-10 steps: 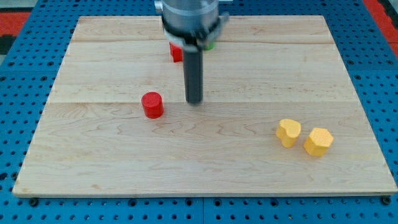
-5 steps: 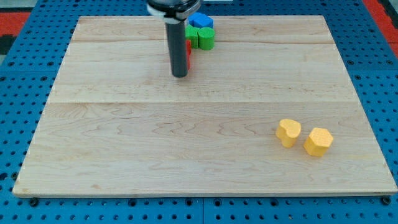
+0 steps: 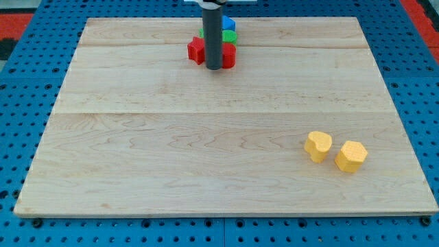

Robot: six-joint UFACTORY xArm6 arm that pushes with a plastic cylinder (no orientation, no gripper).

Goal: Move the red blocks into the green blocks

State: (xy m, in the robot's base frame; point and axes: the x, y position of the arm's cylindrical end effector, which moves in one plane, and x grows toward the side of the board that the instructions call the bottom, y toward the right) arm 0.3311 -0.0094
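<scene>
Camera view shows my tip set down at the view's top centre, between two red blocks. The red block with notched sides sits just to its left, and the second red block, its shape half hidden by the rod, just to its right. Behind them a green block peeks out beside the rod, with a blue block above it. No pincer exists on this rig, only the plain rod, so nothing opens or clamps.

Both reds look close against the green cluster already. To finish well, I'd judge a short nudge toward the view's top, kept centred so neither red slips sideways.

The pale wooden board lies flat on a blue pegboard bench. Two yellow blocks sit nearly touching, well apart at lower right.
</scene>
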